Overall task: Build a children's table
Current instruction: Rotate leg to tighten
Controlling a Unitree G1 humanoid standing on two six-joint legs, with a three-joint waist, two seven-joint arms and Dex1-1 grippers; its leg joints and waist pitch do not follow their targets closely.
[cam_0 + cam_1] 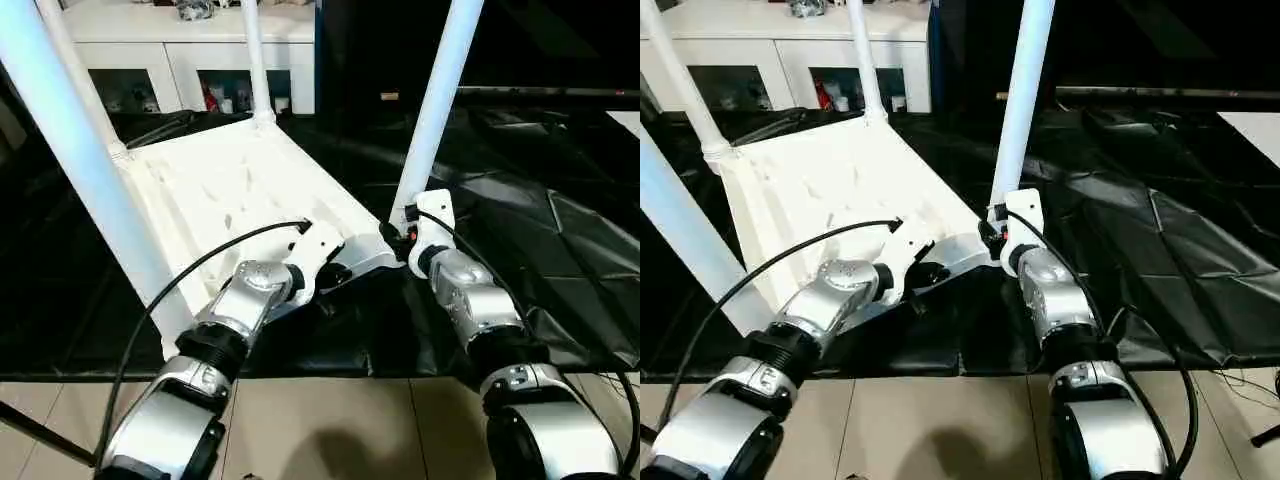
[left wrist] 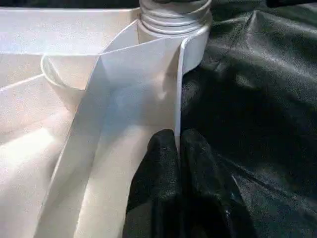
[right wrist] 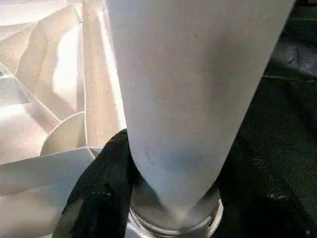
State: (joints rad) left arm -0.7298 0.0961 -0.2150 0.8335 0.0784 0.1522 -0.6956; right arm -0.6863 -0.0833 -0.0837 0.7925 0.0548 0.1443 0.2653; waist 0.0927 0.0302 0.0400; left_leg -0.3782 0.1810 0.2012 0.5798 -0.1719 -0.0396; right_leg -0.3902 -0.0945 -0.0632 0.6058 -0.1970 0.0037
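The white tabletop [image 1: 220, 190] lies upside down and tilted on a black sheet, its ribbed underside facing up. Several white tube legs stand in its corner sockets. The nearest right leg [image 1: 435, 110] rises from the socket [image 2: 173, 22] at the front corner. My left gripper [image 2: 177, 144] is shut on the thin rim wall of the tabletop just short of that socket. My right gripper [image 3: 173, 163] is closed around the base of that leg, with one black finger [image 3: 106, 168] pressed against the tube just above the socket collar.
A white cabinet [image 1: 180, 50] with glass doors stands behind the tabletop. The crinkled black sheet [image 1: 540, 230] covers the work table to the right. Beige tiles [image 1: 350, 420] lie beside my forearms. A thick leg [image 1: 80, 160] crosses the left foreground.
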